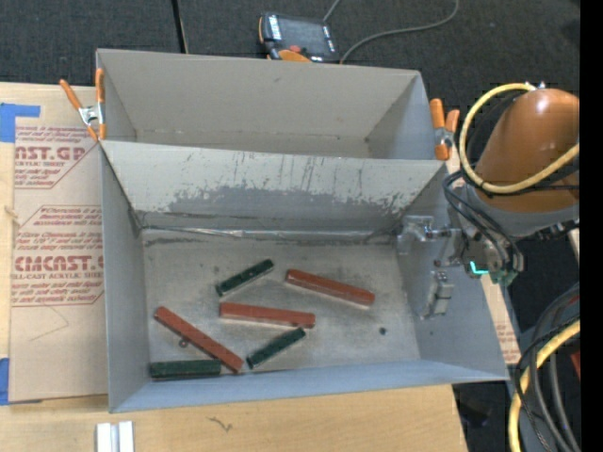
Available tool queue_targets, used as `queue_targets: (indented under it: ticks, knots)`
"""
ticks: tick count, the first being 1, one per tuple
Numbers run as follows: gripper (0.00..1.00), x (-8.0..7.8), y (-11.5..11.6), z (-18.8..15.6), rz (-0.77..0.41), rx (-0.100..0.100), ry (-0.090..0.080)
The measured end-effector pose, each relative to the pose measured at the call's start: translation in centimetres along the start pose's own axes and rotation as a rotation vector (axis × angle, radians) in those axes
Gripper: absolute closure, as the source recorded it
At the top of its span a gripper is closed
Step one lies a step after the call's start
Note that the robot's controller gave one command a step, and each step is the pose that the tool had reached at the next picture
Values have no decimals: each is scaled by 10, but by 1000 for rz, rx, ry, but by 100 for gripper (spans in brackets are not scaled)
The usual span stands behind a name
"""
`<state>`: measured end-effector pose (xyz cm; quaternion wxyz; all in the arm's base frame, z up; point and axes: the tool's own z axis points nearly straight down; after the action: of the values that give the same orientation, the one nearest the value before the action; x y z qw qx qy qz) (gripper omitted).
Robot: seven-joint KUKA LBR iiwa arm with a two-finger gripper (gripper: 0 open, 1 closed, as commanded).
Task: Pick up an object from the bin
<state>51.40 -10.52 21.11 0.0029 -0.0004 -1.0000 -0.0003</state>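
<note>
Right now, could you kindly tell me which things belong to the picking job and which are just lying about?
Job: pincer; grey bin; three red-brown sticks; three dark green sticks.
Lying about: black-and-orange device behind the bin; its cable.

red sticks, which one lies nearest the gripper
The upper-right red stick, closest to the gripper; the middle stick and lower-left stick lie farther left.
</note>
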Motion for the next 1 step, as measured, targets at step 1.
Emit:
queue_targets:
  ticks: [1]
  knots:
    - [0,-6,51,145,-186,-1,-5]
